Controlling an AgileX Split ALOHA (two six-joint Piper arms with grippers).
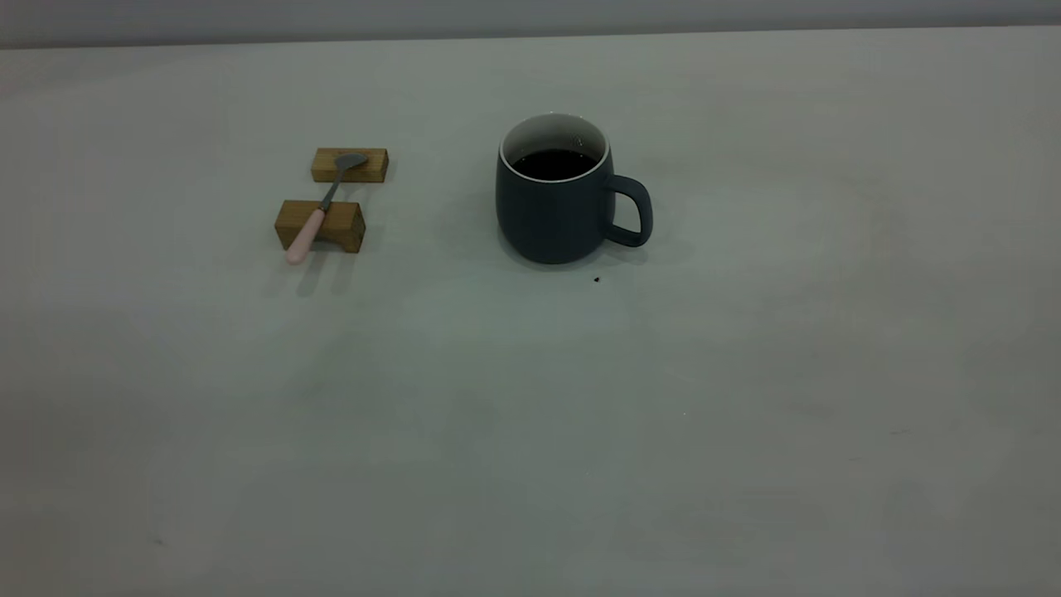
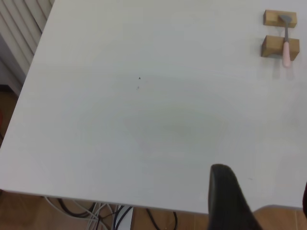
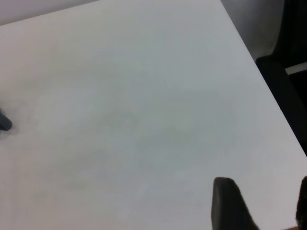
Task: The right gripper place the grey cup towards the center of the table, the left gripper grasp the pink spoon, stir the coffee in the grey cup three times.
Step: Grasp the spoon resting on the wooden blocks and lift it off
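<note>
Surface: off-white table (image 1: 746, 398), mostly bare, with a tiny black speck (image 1: 596, 279) just in front of the cup.
Grey cup: we see the grey cup (image 1: 557, 195) upright near the middle of the table, its handle turned to the exterior view's right, the side of the right arm.
Coffee: dark coffee (image 1: 554, 163) sits well below the rim, so we judge a gentle move should not slosh it.
Pink spoon: the pink spoon (image 1: 319, 212) bridges two wooden blocks (image 1: 321, 225), bowl on the far one, pink end overhanging the near one, well apart from the cup.
Right gripper: the right gripper (image 3: 261, 203) hangs over a table corner, far from the cup, fingers apart and empty.
Left gripper: the left gripper (image 2: 264, 201) waits above the table edge, parted and empty.
Step in hand: we would approach the pink spoon with the left gripper and close gently on its pink end.
</note>
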